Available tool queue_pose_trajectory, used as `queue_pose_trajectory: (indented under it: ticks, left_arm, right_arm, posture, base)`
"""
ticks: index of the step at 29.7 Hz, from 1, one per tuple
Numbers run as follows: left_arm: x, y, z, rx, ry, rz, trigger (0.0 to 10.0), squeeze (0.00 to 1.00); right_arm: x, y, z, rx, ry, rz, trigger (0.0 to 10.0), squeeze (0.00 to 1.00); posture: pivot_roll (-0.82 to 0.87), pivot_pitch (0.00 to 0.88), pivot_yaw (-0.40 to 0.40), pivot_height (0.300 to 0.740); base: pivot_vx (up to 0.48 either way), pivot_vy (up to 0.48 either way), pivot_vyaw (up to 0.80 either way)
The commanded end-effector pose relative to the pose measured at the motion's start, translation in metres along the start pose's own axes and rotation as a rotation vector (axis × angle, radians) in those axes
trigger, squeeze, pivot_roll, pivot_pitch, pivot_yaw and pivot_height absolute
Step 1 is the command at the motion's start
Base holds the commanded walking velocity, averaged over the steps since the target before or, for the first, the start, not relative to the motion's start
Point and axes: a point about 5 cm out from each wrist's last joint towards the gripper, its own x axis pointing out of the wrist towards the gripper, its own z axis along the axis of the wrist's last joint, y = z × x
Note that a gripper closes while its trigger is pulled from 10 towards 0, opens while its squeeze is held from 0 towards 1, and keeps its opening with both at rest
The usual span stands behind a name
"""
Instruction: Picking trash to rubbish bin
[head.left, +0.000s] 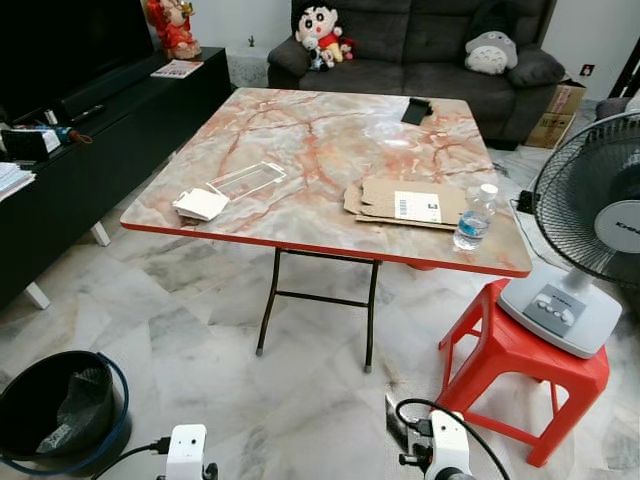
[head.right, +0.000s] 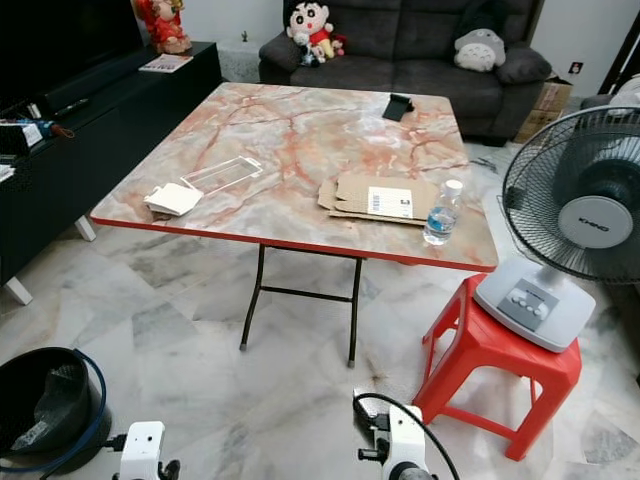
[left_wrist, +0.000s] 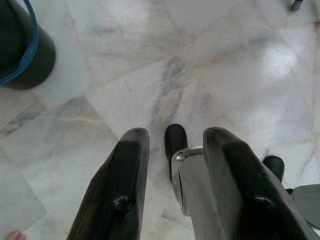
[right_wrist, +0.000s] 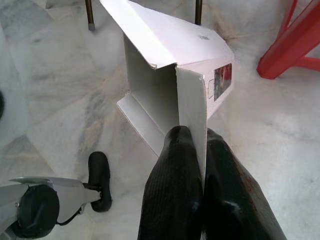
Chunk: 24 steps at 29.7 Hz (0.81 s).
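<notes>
My right gripper (right_wrist: 202, 137) is shut on a wall of a white carton box (right_wrist: 165, 60) with open flaps, held low over the marble floor near the table's legs. My left gripper (left_wrist: 172, 137) hangs open over the floor with nothing between its fingers. The black rubbish bin (head.left: 55, 410), blue-rimmed with a dark liner, stands on the floor at my lower left, also seen as the bin (left_wrist: 20, 50) in the left wrist view. On the table (head.left: 300, 130) lie flattened cardboard (head.left: 405, 203), a water bottle (head.left: 474, 217), a white folded paper (head.left: 201, 204) and a clear plastic pack (head.left: 246, 179).
A red stool (head.left: 520, 365) carrying a standing fan (head.left: 590, 230) is close on my right. A black TV cabinet (head.left: 90, 130) runs along the left. A grey sofa (head.left: 430, 50) with plush toys stands behind the table. A small black item (head.left: 416, 110) lies at the table's far edge.
</notes>
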Motion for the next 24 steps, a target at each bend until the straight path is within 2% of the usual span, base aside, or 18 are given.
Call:
queue_pose_trajectory:
  ticks: [1, 24]
  left_arm:
    - [-0.0002, 0.0016, -0.0004, 0.011, 0.003, -0.002, 10.0, 0.00]
    - [0.0010, -0.0004, 0.0047, -0.011, -0.016, -0.006, 10.0, 0.00]
  right_arm:
    - [0.0000, -0.0009, 0.0004, -0.017, 0.005, -0.003, 10.0, 0.00]
    - [0.0005, 0.0000, 0.0018, -0.025, 0.001, -0.007, 10.0, 0.00]
  posture:
    - [0.02, 0.000, -0.027, 0.740]
    - [0.02, 0.000, -0.027, 0.740]
  base:
    - [0.000, 0.000, 0.00]
    - [0.000, 0.000, 0.77]
